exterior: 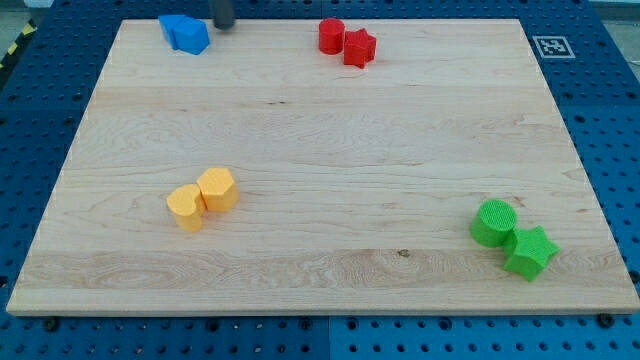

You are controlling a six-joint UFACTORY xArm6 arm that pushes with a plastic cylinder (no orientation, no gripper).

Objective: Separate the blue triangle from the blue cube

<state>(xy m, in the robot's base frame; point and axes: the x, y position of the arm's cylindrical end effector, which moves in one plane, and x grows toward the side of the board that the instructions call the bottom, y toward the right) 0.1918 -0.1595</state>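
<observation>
Two blue blocks lie touching each other at the view's top left corner of the wooden board (pixel 320 130). One blue block (pixel 171 25) is on the left and the other blue block (pixel 191 37) is on the right and slightly lower. I cannot tell which one is the triangle and which the cube. My dark rod comes down from the view's top edge. My tip (pixel 223 27) is moving just to the right of the right blue block, with a small gap between them.
A red cylinder (pixel 331 35) and a red star (pixel 359 47) touch at the top centre. A yellow heart (pixel 185 207) and a yellow hexagon (pixel 217 189) touch at lower left. A green cylinder (pixel 494 222) and a green star (pixel 530 252) touch at lower right.
</observation>
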